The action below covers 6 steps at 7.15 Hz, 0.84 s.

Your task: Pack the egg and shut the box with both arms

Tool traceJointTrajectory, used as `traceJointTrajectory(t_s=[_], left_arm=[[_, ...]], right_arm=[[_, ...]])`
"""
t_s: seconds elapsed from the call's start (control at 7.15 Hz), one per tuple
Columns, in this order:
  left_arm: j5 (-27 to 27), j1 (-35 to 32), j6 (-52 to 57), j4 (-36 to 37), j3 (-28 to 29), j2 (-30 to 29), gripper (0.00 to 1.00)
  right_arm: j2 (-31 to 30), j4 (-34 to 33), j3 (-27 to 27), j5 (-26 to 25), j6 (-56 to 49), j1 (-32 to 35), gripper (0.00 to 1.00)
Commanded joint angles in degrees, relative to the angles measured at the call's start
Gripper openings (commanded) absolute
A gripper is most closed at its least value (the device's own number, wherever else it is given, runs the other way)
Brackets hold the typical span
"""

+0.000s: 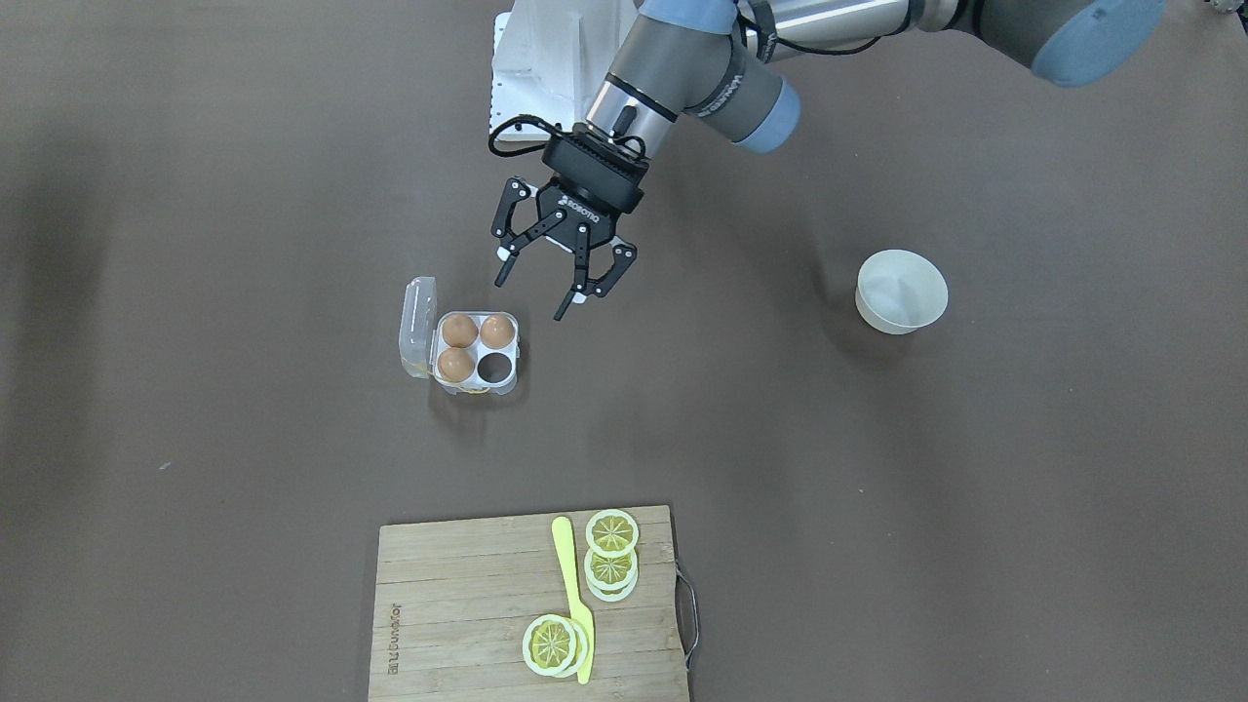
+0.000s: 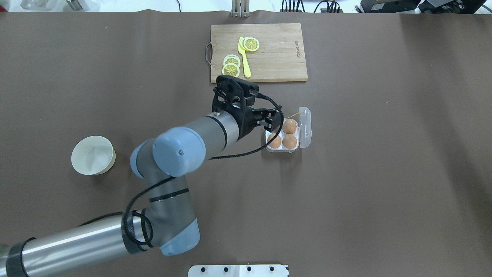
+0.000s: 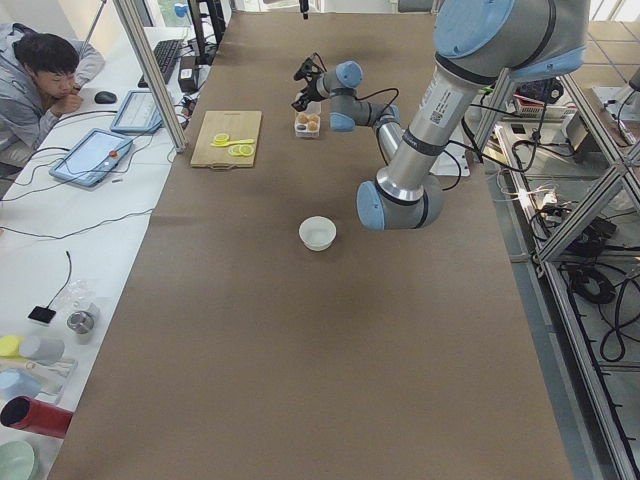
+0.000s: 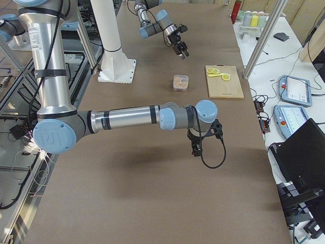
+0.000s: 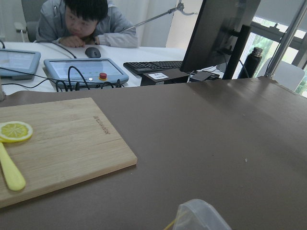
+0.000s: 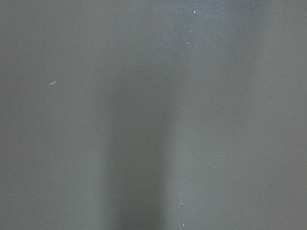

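Front-facing view: box [image 1: 477, 348] sat left of centre on the counter [image 1: 877, 487], clear lid [image 1: 417, 327] hinged open, standing along its left side. Three light-brown eggs [image 1: 459, 331] filled cells; the lower-right cell was empty. Left pincer [image 1: 541, 292] hung just up-right of the box, jaws spread. Right arm [image 4: 127, 118] stretched low over the counter, well apart.

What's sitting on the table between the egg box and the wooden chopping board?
Nothing. In the front-facing view, the stretch of table between the box and the chopping board is bare brown surface.
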Motion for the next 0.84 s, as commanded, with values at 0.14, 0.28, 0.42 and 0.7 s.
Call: traceJointTrajectory(t_s=[0.14,0.28,0.42,0.7], left_arm=[[-42.6,-23.9,-3.6,37.9,-13.4,6.4,0.32],[-44.9,-28.8,1.3,38.7,-17.4,13.3,0.25],[-45.1,-31.6,9.6,38.7,-20.1,21.2,0.00],[-47.8,-38.0,22.0,39.0,-20.4,30.0,0.00]], right_arm=[[1.1,0.1,1.4,-0.1,1.8,0.0,1.00],[1.4,0.1,4.2,-0.1,6.5,-0.6,1.00],[1.6,0.1,7.2,-0.2,12.1,-3.5,1.00],[1.8,9.1,9.5,-1.7,27.6,-11.6,0.99]])
